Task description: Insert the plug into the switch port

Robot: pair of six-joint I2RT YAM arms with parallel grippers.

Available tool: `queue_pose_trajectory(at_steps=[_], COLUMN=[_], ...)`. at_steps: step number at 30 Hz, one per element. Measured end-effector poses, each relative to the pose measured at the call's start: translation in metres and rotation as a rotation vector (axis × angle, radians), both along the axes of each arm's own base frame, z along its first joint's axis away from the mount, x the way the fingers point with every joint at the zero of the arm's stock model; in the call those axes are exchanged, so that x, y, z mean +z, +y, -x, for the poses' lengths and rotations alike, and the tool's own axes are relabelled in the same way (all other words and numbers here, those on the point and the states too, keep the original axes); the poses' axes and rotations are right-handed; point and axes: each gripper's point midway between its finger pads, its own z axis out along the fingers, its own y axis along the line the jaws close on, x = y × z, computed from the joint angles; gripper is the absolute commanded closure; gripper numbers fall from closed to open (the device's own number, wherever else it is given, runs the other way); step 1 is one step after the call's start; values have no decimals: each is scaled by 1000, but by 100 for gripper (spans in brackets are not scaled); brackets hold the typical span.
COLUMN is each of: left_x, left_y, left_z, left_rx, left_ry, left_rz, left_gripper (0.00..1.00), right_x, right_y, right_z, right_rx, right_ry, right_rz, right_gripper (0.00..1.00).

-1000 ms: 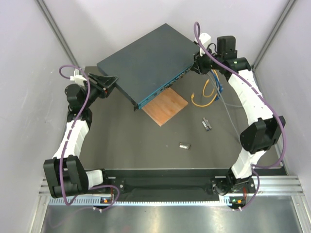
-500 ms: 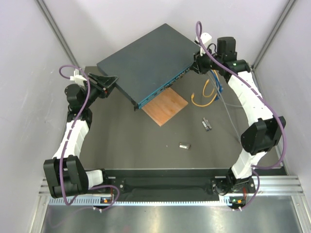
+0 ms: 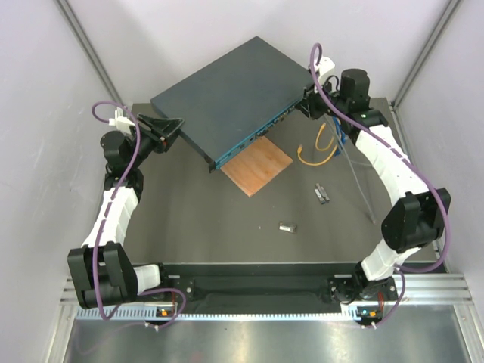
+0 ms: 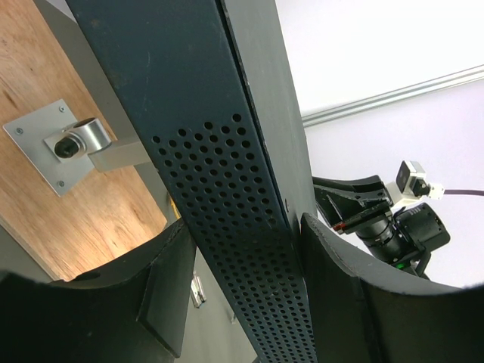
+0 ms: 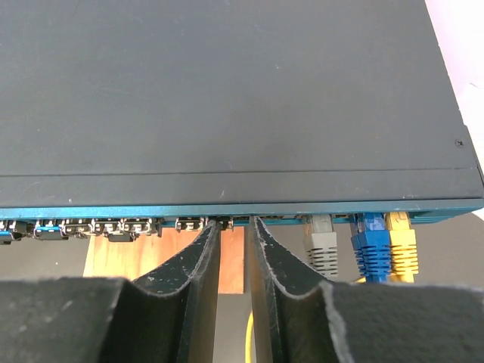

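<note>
The switch (image 3: 227,98) is a flat dark blue-grey box lying diagonally at the back of the table, its teal front face toward the right arm. My left gripper (image 3: 172,130) clamps the switch's left side; in the left wrist view (image 4: 242,227) both jaws straddle the perforated side (image 4: 227,166). My right gripper (image 3: 308,102) is at the right end of the front face. In the right wrist view (image 5: 233,223) its jaws stand a narrow gap apart, empty, tips at the port row. A grey plug (image 5: 321,246) sits in a port just right of them.
A blue plug (image 5: 370,246) and a yellow plug (image 5: 402,242) sit in ports right of the grey one. A thin wooden square (image 3: 257,166) lies under the switch's front edge. Yellow cable (image 3: 318,151), a grey cable (image 3: 355,178) and two small metal parts (image 3: 322,193) (image 3: 286,226) lie on the table.
My right wrist has turned slightly at the switch's front face. The left arm and the switch have not moved.
</note>
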Motion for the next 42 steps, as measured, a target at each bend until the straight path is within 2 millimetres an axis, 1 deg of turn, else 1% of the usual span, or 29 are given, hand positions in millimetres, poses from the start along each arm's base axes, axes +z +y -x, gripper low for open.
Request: queue_pose_trajectory(at_steps=[1, 4, 10, 12, 17, 20, 22, 23, 24, 25, 26, 27, 28, 29, 30, 31, 32, 33, 34, 35, 38, 40, 41, 42], left_x=[0, 0, 1, 0, 1, 1, 1, 1, 1, 2, 2, 2, 2, 2, 2, 4, 7, 9, 13, 14, 19, 21, 23, 24], left_y=[0, 0, 0, 0, 0, -1, -1, -1, -1, -1, -1, -1, -1, -1, 0, 0, 0, 0, 0, 0, 2, 5, 7, 9], left_z=[0, 0, 1, 1, 0, 1, 1, 1, 1, 1, 1, 1, 1, 1, 1, 1, 1, 2, 4, 5, 7, 7, 8, 8], left_rx=[0, -2, -7, -8, -10, -12, -12, -13, -15, -15, -15, -16, -15, -15, -15, -13, -12, -11, -10, -9, -3, 5, 11, 17], left_ry=[0, -1, 1, 5, 8, 12, 15, 16, 16, 17, 18, 18, 19, 16, 1, -11, -24, -34, -45, -49, -54, -50, -48, -48], left_rz=[0, -2, -12, -15, -20, -25, -26, -28, -30, -31, -33, -35, -37, -46, -69, -84, -96, -103, -106, -108, -95, -82, -75, -71], left_gripper=[100, 100, 96, 96, 95, 89, 80, 75, 68, 54, 49, 44, 36, 31, 26, 22, 15, 12, 8, 2, 1, 1, 1, 1], right_x=[0, 1, 1, 0, -8, -11, -14, -15, -18, -20, -22, -25, -27, -30, -36, -40, -48, -54, -64, -73, -101, -122, -137, -149], right_y=[0, -1, -6, -8, -21, -33, -41, -45, -49, -52, -57, -61, -64, -67, -71, -74, -77, -79, -81, -82, -80, -75, -70, -65], right_z=[0, 0, 3, 5, 18, 26, 31, 34, 39, 43, 50, 58, 66, 74, 88, 98, 112, 122, 136, 149, 176, 188, 197, 205], right_rx=[-1, -2, 2, 4, 5, -2, -5, -5, -3, 1, 6, 15, 20, 28, 41, 48, 63, 77, 94, 113, 175, 216, 248, 275], right_ry=[-2, -8, -29, -38, -14, 3, 19, 30, 45, 58, 73, 85, 96, 101, 119, 129, 144, 155, 175, 197, 255, 293, 319, 341], right_rz=[-1, 4, 41, 54, 107, 145, 166, 175, 189, 201, 217, 233, 245, 262, 281, 293, 311, 323, 336, 346, 369, 388, 404, 418], right_gripper=[76, 73, 70, 70, 72, 69, 65, 63, 57, 54, 51, 43, 39, 36, 29, 26, 24, 22, 19, 19, 20, 28, 31, 40])
